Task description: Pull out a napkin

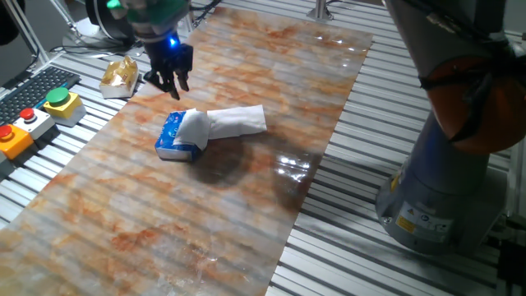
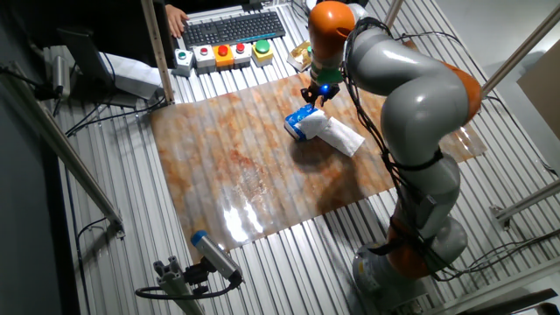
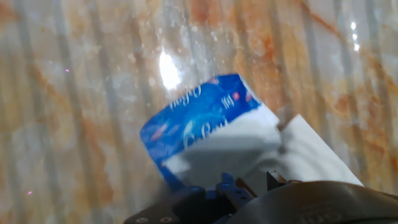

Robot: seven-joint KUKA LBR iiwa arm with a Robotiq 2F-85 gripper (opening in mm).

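The napkin (image 1: 236, 121) is a white creased sheet lying flat on the marbled mat. One end rests over the top of the blue-and-white tissue packet (image 1: 173, 141), and the rest stretches to the right. My gripper (image 1: 172, 85) hangs well above the mat, behind and to the left of the packet. Its fingers are apart and hold nothing. In the other fixed view the gripper (image 2: 316, 96) is just beyond the packet (image 2: 299, 123) and napkin (image 2: 339, 134). The hand view shows the packet (image 3: 193, 121) and napkin (image 3: 311, 155) below, slightly blurred.
A crumpled gold foil wrapper (image 1: 120, 75) lies left of the gripper, off the mat. A button box (image 1: 59, 104) and a keyboard (image 1: 29, 89) sit at the far left. The arm's base (image 1: 444, 197) stands right of the mat (image 1: 205, 230).
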